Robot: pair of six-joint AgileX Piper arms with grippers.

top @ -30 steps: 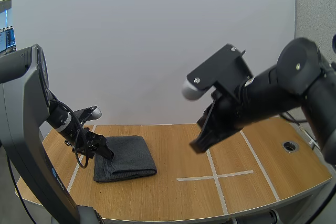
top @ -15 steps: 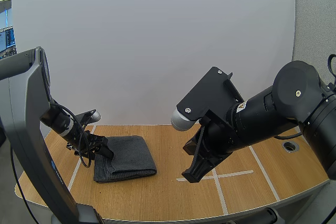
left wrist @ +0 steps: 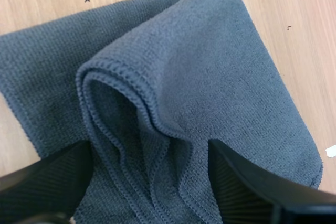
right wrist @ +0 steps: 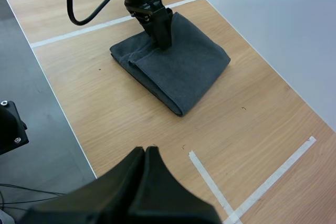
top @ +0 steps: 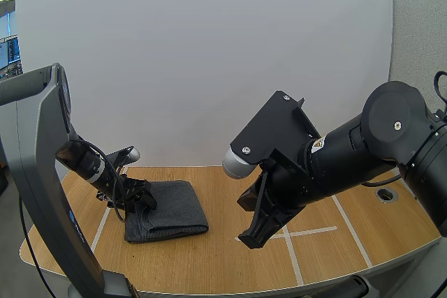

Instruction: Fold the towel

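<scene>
A dark grey towel (top: 170,209) lies folded into a thick rectangle on the left part of the wooden table (top: 223,263). My left gripper (top: 143,199) sits on the towel's left edge. In the left wrist view its fingers (left wrist: 50,182) stand open on both sides of a bunch of pleated towel layers (left wrist: 157,129). My right gripper (top: 253,235) hangs shut over the table's middle, well right of the towel. In the right wrist view its fingers lie together as one dark wedge (right wrist: 146,150), with the towel (right wrist: 178,69) and the left gripper (right wrist: 163,38) farther off.
White tape lines (top: 286,234) cross on the table right of the middle, and another line (top: 101,225) runs along the left side. A round hole (top: 385,194) sits near the right edge. The table's front edge (right wrist: 63,114) is close to the towel.
My right arm has come down and to the left, over the table's middle. My left gripper has shifted slightly onto the towel's edge. The towel's outline looks unchanged.
</scene>
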